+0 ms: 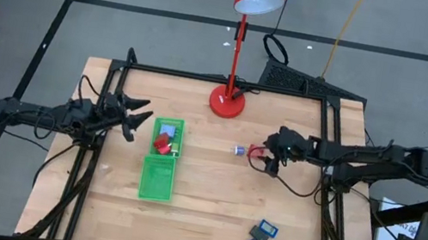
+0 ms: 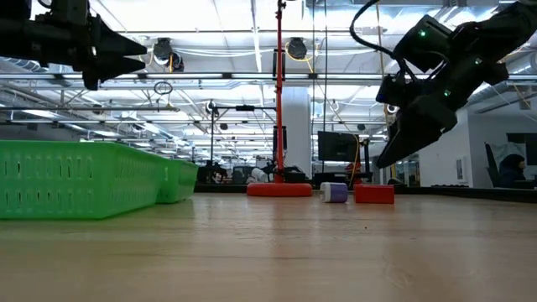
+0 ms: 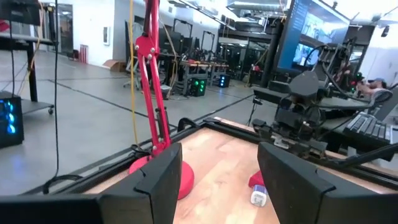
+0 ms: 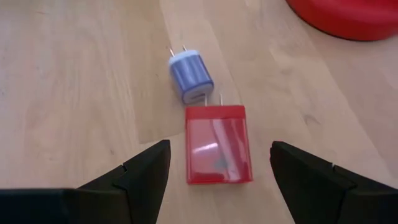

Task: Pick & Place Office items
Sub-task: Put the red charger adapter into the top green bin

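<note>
Mid-frame in the high view, just right of centre, we see a red block (image 1: 256, 152) lying flat on the table (image 1: 207, 215), w/ a whitish-blue plug (image 1: 238, 150) just beside it on its left. In the right wrist view the block (image 4: 218, 151) lies between the right gripper (image 4: 219, 171) fingers (image 4: 142, 172), which stand wide apart, holding nothing; the plug (image 4: 191, 77) sits just beyond it, prongs pointing away. In the low view the gripper (image 2: 403, 143) hangs above the block (image 2: 373, 194), not touching, at right of frame.

Lower right in the high view: three dark/blue rectangles, close together, well apart from the block.

Left of centre, the green tray (image 1: 161, 158) holds red pieces and a blue one (image 1: 163, 142) in its upper compartment; lower compartment shows only green.

The left gripper (image 1: 137, 119) is at the tray's upper-left corner, fingers spread, empty. In the low view it (image 2: 126, 49) sits high at upper left, above the tray (image 2: 84, 178).

The red lamp (image 1: 239, 46) stands at top centre, base (image 1: 226, 102) on the table's upper edge area.
</note>
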{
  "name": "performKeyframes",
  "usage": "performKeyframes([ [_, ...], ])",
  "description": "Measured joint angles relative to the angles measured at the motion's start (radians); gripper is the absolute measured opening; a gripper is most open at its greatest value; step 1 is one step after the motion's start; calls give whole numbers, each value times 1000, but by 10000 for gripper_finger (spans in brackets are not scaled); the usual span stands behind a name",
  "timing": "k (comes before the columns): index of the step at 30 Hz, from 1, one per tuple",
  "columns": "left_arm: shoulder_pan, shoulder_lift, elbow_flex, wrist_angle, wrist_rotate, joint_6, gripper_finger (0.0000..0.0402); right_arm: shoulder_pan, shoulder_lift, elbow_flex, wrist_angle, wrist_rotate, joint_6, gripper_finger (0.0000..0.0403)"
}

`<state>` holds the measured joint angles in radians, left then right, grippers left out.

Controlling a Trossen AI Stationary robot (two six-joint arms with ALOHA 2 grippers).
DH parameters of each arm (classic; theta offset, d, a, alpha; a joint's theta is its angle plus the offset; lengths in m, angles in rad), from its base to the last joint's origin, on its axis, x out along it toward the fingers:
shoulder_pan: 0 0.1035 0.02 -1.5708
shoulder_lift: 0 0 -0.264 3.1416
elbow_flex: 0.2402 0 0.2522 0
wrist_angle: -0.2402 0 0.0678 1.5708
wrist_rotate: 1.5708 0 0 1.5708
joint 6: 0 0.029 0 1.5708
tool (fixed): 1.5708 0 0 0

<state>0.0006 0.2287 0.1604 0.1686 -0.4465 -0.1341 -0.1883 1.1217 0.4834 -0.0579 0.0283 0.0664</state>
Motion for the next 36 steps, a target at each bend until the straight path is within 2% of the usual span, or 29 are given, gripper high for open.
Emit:
performKeyframes([
  [5, 0, 0, 0, -17, 0, -11, 214, 0, 0, -122, 241, -2, -51, 267],
  [9, 0, 6, 0, -17, 0, -25, 214, 0, 0, -208, 392, 1, -84, 287],
  [14, 0, 25, 0, -3, 0, -22, 214, 0, 7, -234, 409, 51, -59, 310],
  [20, 0, 61, 0, 51, 0, -6, 214, 0, 69, -241, 419, 50, -51, 325],
  [30, 0, 106, 0, 76, 0, 24, 214, 0, 244, -241, 608, 47, -68, 323],
  [36, 0, 106, 0, 76, 0, 24, 214, 0, 285, -239, 630, 45, -107, 319],
])
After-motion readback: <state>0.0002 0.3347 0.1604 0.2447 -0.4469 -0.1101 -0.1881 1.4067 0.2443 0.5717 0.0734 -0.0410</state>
